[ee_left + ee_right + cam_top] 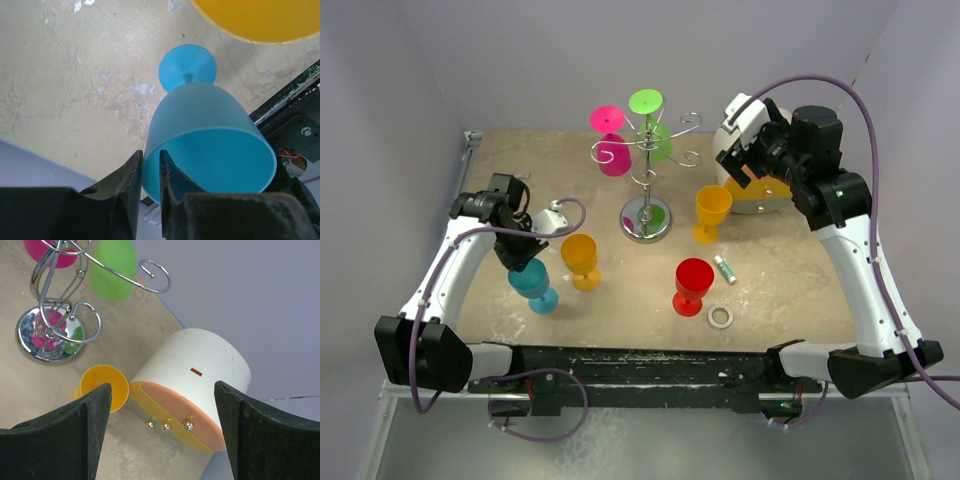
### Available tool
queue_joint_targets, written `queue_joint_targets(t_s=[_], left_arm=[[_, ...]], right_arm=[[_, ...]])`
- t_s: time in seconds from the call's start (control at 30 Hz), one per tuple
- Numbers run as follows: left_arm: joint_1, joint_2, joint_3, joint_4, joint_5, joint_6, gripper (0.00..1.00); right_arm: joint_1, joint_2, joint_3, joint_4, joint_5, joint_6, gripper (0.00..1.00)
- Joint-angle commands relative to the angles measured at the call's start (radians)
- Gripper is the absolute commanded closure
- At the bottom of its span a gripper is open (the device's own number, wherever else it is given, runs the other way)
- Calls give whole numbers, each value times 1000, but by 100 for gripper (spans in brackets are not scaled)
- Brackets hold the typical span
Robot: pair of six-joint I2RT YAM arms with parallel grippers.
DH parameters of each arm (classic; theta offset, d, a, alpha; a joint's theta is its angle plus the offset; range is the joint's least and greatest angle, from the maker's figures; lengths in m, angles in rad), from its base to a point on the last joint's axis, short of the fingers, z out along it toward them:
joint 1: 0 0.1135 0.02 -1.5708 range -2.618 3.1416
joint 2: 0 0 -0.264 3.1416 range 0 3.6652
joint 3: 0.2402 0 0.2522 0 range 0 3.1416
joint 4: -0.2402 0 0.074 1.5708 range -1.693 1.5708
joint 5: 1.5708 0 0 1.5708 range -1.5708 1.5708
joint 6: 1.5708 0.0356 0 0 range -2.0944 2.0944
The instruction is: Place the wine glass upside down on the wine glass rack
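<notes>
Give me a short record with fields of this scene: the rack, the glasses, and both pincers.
rack: chrome wine glass rack upright, pink glass and green glass hanging upside down on it
left pincer: closing on rim of blue wine glass, one finger inside the bowl
right pincer: open, empty, facing white-and-orange box
upright on table: red glass, near orange glass, far orange glass

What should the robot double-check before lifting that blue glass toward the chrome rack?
1. Left jaws straddle the blue wine glass rim, one inside, one outside: ok.
2. Grip firm enough to lift: cannot tell.
3. Nearest orange glass apart from it: ok, though close.
4. Free hooks on the wine glass rack: ok; only the pink glass and green glass hang there.
5. Right jaws open, off by the white box: ok.
</notes>
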Motion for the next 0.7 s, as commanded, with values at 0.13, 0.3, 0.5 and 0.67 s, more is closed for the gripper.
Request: queue_joint_targets(t_s=[0.13,0.3,0.5,0.67], left_arm=[[8,-1,26,-4,-51,37,91],[8,-3,82,-37,-66,39,99],[8,-8,196,-106,-100,30,100],[8,-24,339,-125,-153,23,100]], right_arm=[[-16,17,26,9,-41,20,15],[-25,18,28,7,-47,20,15],[-40,17,26,9,-50,28,15],[-53,8,15,24,-8,30,14]])
